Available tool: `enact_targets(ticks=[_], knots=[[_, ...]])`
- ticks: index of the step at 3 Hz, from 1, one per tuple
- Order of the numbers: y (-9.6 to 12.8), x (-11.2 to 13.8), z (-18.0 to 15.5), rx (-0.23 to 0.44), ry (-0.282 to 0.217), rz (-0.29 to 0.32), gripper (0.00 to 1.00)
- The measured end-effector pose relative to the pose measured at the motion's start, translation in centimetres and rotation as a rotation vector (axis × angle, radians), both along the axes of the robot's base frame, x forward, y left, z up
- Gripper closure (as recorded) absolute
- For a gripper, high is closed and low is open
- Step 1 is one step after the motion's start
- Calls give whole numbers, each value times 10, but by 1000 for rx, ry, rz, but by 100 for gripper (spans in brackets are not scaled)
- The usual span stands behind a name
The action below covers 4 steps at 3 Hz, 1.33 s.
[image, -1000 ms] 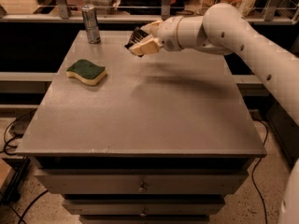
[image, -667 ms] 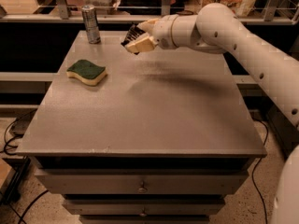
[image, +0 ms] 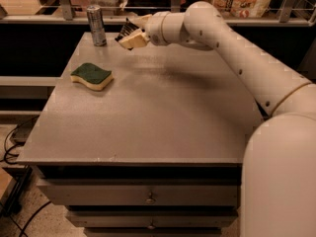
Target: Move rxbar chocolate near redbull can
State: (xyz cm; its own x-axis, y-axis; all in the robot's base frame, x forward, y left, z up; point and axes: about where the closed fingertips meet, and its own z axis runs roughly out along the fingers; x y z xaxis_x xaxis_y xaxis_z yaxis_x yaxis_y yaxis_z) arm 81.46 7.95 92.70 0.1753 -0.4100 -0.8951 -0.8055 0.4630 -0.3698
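The redbull can (image: 96, 25) stands upright at the far left corner of the grey table (image: 163, 112). My gripper (image: 129, 33) hangs above the far part of the table, just right of the can, and is shut on the rxbar chocolate (image: 126, 29), a small dark bar that shows between the pale fingers. The bar is held in the air, a short way right of the can. My white arm reaches in from the right.
A green-and-yellow sponge (image: 92, 76) lies on the left part of the table, in front of the can. A railing (image: 163, 19) and shelves with goods run behind the table. Drawers (image: 148, 194) are below the front edge.
My gripper has moved left with the bar, closer to the can. The can and the sponge have not moved.
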Motion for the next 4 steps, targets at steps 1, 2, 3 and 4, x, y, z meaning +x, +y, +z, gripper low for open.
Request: enact_targets(ticks=[1, 2, 3, 4], knots=[[31, 25, -9, 9, 16, 10, 92], [66, 42, -30, 4, 73, 39, 67], [87, 49, -43, 6, 107, 59, 44], [89, 54, -46, 25, 118, 45, 22]])
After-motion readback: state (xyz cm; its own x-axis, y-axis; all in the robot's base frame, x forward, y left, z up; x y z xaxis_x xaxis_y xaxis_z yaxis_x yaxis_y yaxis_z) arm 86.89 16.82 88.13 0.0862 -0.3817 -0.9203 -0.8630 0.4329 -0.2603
